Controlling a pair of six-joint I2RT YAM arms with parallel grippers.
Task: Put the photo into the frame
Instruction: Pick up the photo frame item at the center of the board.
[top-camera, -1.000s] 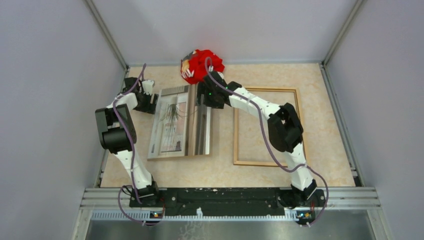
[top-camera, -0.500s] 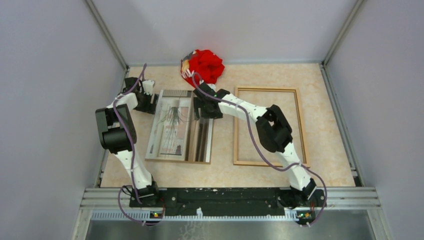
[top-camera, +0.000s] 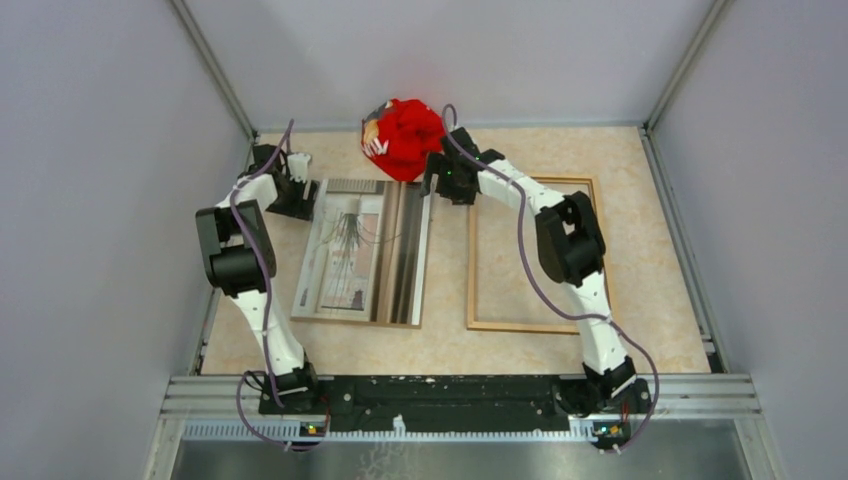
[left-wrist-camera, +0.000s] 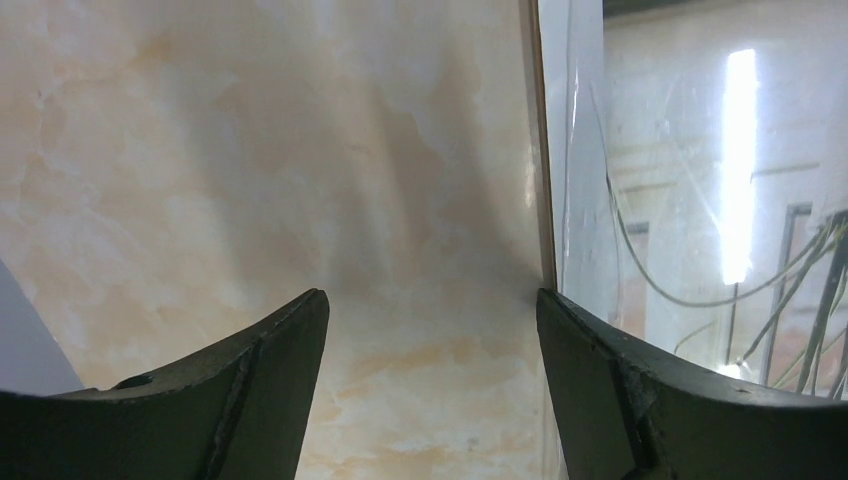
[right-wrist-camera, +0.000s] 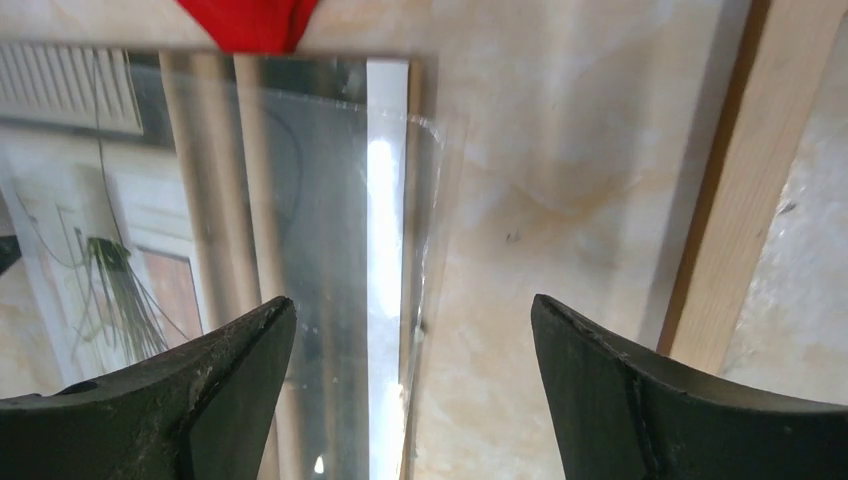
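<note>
Left gripper (left-wrist-camera: 430, 310) and right gripper (right-wrist-camera: 412, 300) spread, empty; photo (top-camera: 350, 250) flat beside frame (top-camera: 470, 270), so an edge pinch could slip and crease it.

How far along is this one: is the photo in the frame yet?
Done: nothing. The photo lies flat left of the unfilled frame, apart from it. In hand: nothing; the left tool and right tool hover open at the photo's far corners. Left: grip the photo, carry it over, seat it in the frame.
</note>
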